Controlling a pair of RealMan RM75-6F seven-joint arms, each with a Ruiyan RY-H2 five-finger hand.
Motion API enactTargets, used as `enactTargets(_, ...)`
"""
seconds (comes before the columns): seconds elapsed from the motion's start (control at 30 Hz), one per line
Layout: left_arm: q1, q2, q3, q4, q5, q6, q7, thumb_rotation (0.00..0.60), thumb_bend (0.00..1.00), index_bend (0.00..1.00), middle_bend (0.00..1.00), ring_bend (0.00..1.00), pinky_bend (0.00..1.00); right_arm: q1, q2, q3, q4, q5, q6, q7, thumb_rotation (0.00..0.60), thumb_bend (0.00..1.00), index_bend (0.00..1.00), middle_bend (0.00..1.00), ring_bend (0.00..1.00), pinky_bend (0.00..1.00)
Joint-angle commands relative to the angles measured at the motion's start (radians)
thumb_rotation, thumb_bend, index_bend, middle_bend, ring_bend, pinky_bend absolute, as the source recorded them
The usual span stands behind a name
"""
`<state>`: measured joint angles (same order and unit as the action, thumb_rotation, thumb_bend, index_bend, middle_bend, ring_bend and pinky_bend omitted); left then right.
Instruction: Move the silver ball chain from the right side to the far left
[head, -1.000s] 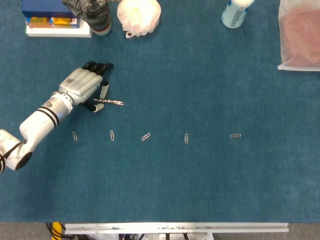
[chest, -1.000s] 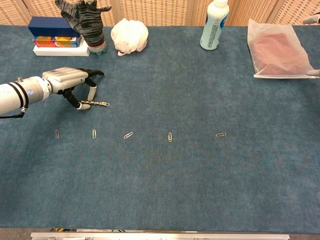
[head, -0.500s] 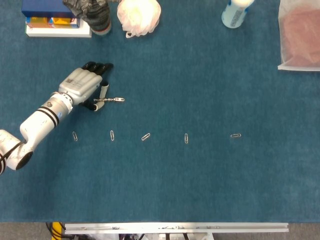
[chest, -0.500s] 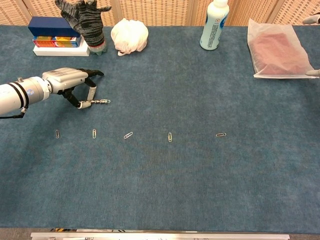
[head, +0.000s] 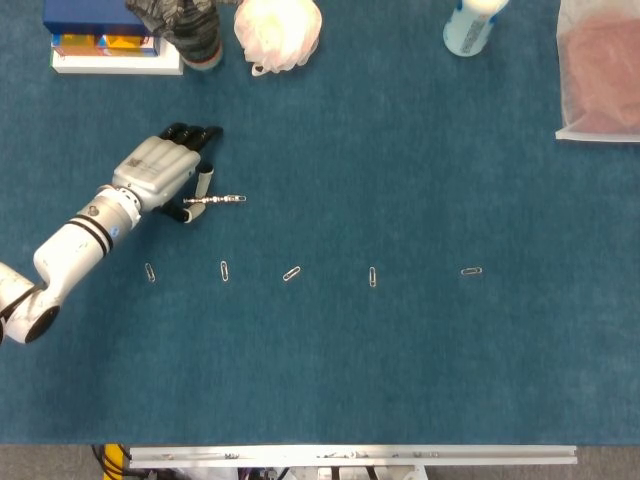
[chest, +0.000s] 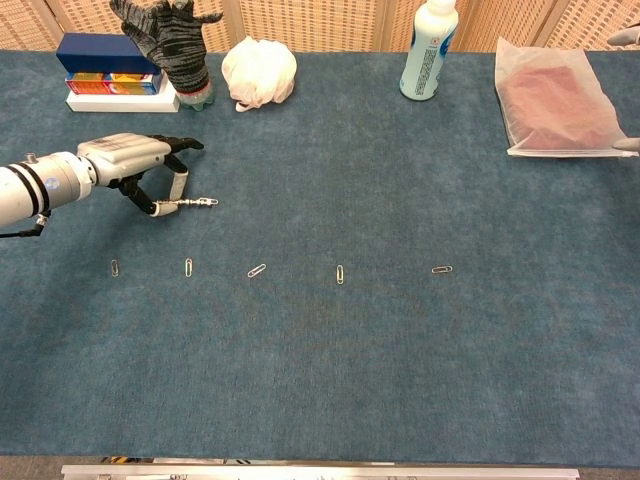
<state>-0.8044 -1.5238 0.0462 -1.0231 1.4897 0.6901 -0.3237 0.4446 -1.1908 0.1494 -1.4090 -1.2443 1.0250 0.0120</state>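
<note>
1. Silver ball chain (head: 213, 201) and the left hand (head: 160, 170) together sit a touch further left than a second ago. Then the chain's free end drooped toward the near side; now the chain runs nearly level.
2. Left hand lies palm down over the blue table cloth (head: 400, 360) on the left side, dark fingers (chest: 180, 142) stretched toward the far right. Thumb and one finger pinch the chain's left end, the other fingers narrow and empty.
3. Right hand (chest: 622, 38) shows only as slivers at the chest view's far right edge; whether it holds anything I cannot tell.
4. Chain sticks out rightward from the pinch, on the far side of the row of paper clips (head: 291, 273).
</note>
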Motion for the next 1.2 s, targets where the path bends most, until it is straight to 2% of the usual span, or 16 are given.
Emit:
enactTargets(0.03,0.005,0.017,-0.001,-0.021,-0.004,0.007,0.014,0.600,0.36,0.55,0.00,0.00,0.03,0.000,-0.001,0.000,0.000,-0.001,0.001,0.001,0.600,0.00,0.12,0.06,0.00,0.11)
enactTargets(0.43,0.034,0.083,-0.008,-0.122,-0.027,0.042,0.075,0.600,0.36,0.57,0.00,0.00,0.03,0.000,-0.003,0.000,0.002,-0.005,0.001,0.007,0.600,0.00,0.12,0.06,0.00,0.11)
enactTargets(0.6,0.053,0.133,-0.006,-0.204,-0.032,0.067,0.098,0.600,0.36,0.57,0.00,0.00,0.03,0.000,-0.004,-0.001,0.005,-0.006,0.000,0.012,0.600,0.00,0.12,0.06,0.00,0.11)
enactTargets(0.83,0.083,0.208,0.008,-0.331,-0.035,0.102,0.162,0.600,0.36,0.57,0.00,0.00,0.03,-0.001,-0.006,-0.003,0.004,-0.012,0.001,0.015,0.600,0.00,0.12,0.06,0.00,0.11)
enactTargets(1.2,0.149,0.312,0.045,-0.461,-0.088,0.123,0.263,0.600,0.36,0.57,0.00,0.00,0.03,-0.002,-0.001,-0.005,-0.004,-0.012,0.000,0.013,0.600,0.00,0.12,0.06,0.00,0.11)
